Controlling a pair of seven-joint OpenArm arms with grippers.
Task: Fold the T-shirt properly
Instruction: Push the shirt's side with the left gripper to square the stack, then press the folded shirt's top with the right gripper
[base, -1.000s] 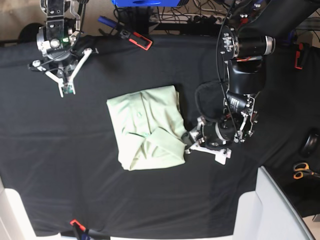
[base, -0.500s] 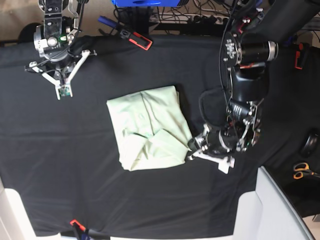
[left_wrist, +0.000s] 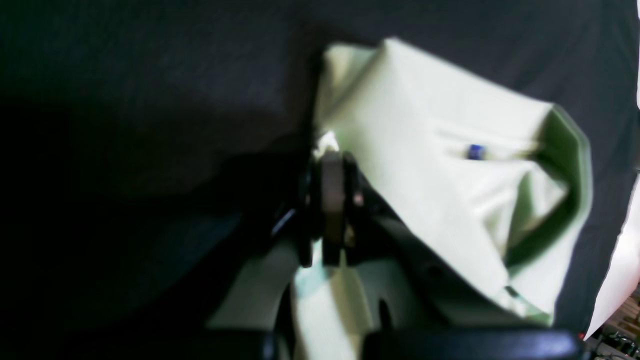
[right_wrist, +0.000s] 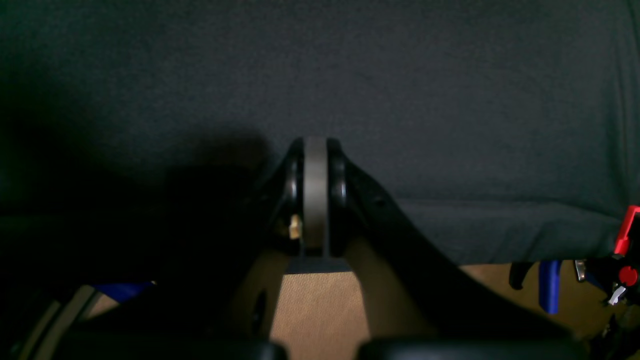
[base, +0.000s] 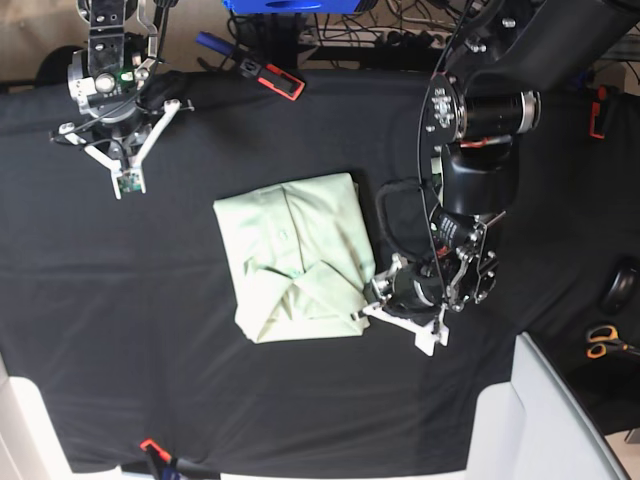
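The pale green T-shirt (base: 290, 255) lies folded into a rough rectangle on the black table cloth (base: 120, 320). In the left wrist view the T-shirt (left_wrist: 440, 165) shows a tiny blue label (left_wrist: 476, 151). My left gripper (base: 372, 302) is at the shirt's lower right corner. Its jaws (left_wrist: 330, 150) are shut, with a small bit of the shirt's edge pinched at the tips. My right gripper (base: 127, 180) hangs over bare cloth at the back left, far from the shirt. It is shut (right_wrist: 315, 147) and holds nothing.
A red and black clamp (base: 275, 78) sits at the table's far edge and another red clamp (base: 152, 446) at the near edge. Orange-handled scissors (base: 603, 342) lie at the far right. A white panel (base: 560, 420) juts in at the lower right.
My left gripper has shut on the shirt's lower right corner, first drawing it slightly right, then shifting back left. The right arm has moved only slightly.
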